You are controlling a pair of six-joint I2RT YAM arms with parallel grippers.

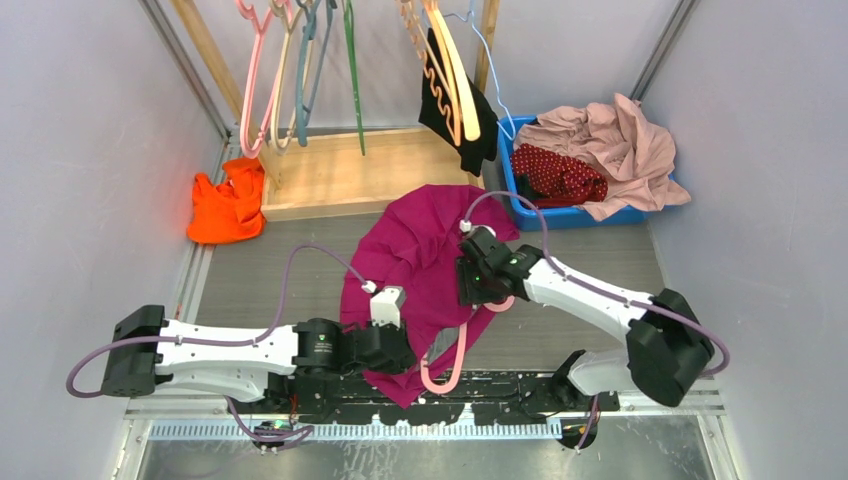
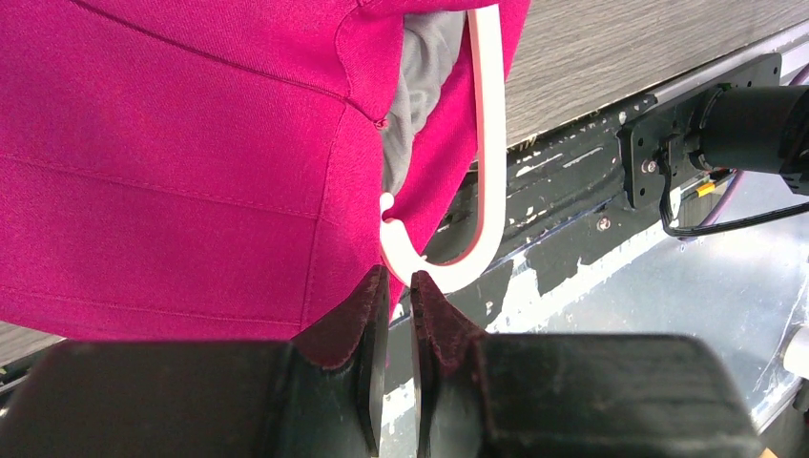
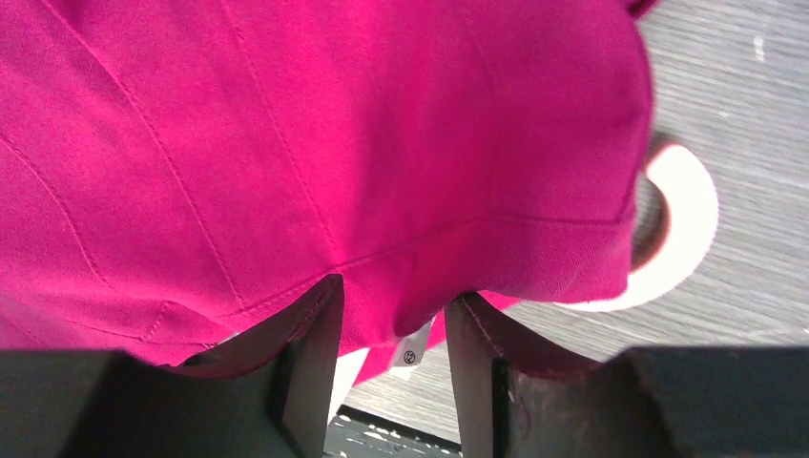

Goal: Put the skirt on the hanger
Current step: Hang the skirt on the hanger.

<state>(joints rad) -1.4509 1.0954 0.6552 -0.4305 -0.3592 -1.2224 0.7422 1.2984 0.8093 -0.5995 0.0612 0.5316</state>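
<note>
A dark red white-dotted cloth (image 1: 558,175) lies in the blue bin (image 1: 568,216) at the back right, apart from both grippers. The pink hanger (image 1: 446,372) lies on the table, mostly inside the plain magenta skirt (image 1: 425,245); the curled end of its arm sticks out at the near edge. In the left wrist view that end (image 2: 487,143) curves just past my left gripper (image 2: 401,279), whose jaws are almost together with the edge of the magenta garment between them. My right gripper (image 3: 391,301) is open, its jaws astride a fold of the magenta garment (image 3: 286,143). A pale arc of the hanger (image 3: 692,219) shows to its right.
A pale pink garment (image 1: 625,145) drapes over the bin. An orange garment (image 1: 228,205) lies at the left by a wooden platform (image 1: 350,175). Several hangers hang on the rack behind, one with a black garment (image 1: 462,115). The black base rail (image 1: 480,395) runs along the near edge.
</note>
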